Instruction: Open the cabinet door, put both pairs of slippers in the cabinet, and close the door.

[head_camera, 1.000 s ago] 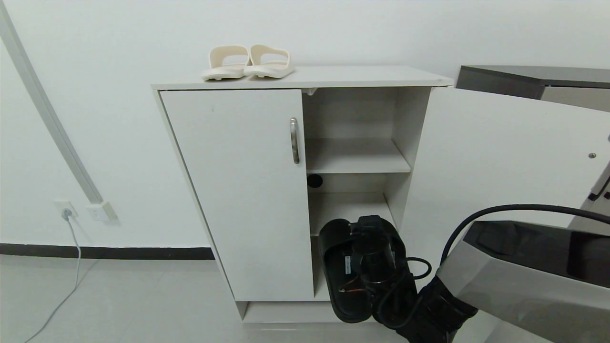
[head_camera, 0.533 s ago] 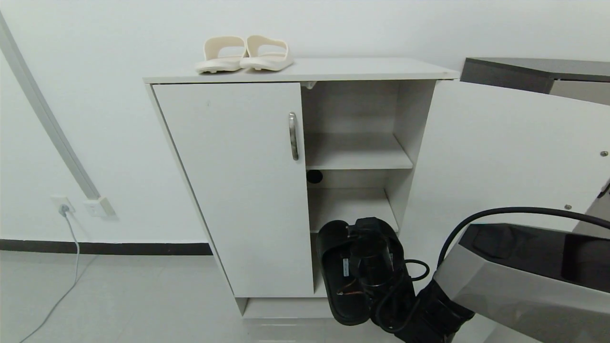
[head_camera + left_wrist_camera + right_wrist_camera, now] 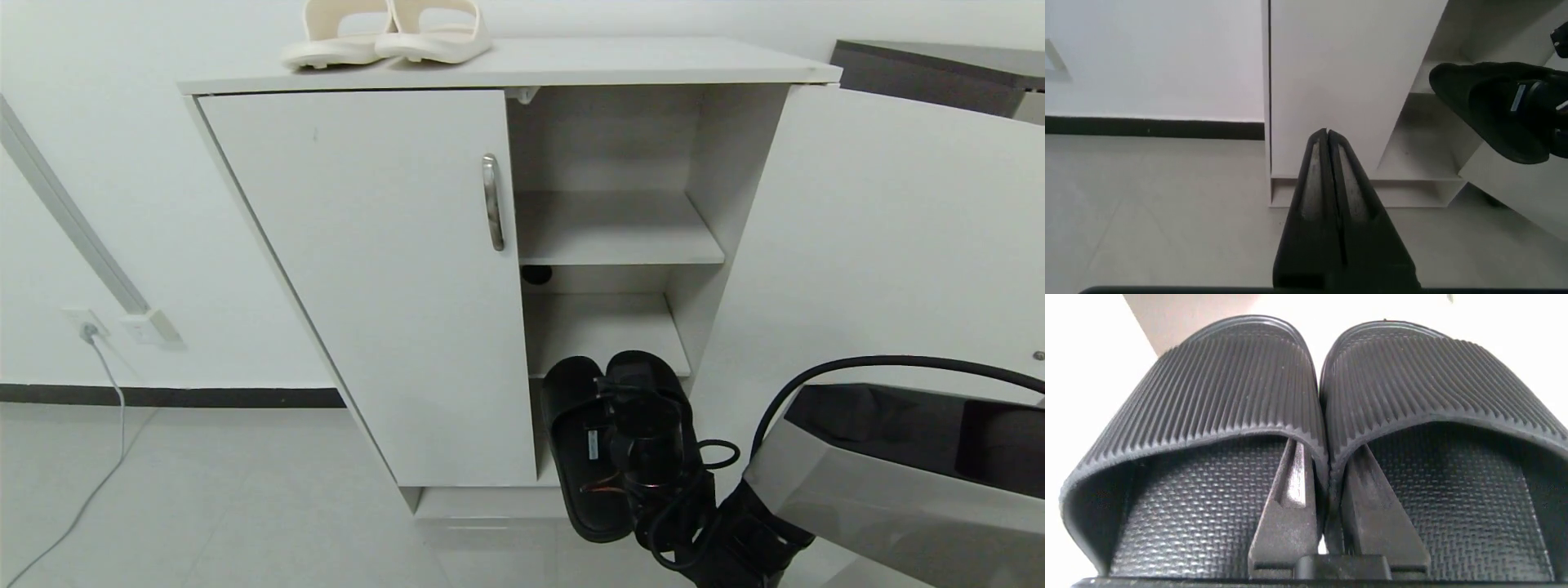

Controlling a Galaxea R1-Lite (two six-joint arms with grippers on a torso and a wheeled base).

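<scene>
We are holding the black slippers [image 3: 584, 457] as a pair in the right gripper [image 3: 645, 445]. Its fingers [image 3: 1290, 486] are closing around the two inner strap walls, pinching them together in the middle, so the jaws are standing narrowly apart with both slippers between them. The pair is hanging side by side, toes pointing into the cabinet [image 3: 506, 65], just in front of the open right half and level with or just above the front edge of the lower shelf [image 3: 604, 331]. The right door [image 3: 857, 245] is standing wide open beside the arm; the left door [image 3: 367, 269] with its metal handle [image 3: 492, 202] is sitting shut. The cream slippers [image 3: 392, 37] are lying on the left half of the cabinet top, close to its front edge. The left gripper [image 3: 1327, 143] is hanging low near the floor in front of the cabinet's left side, its jaws pressed together on nothing.

We are judging that the door step is done and that we are working on stowing the first pair. The next move is calling for a level push forward into the middle compartment, keeping the toes over the lower shelf and away from the left door's edge, then lowering until the soles are resting on the shelf before letting go.
</scene>
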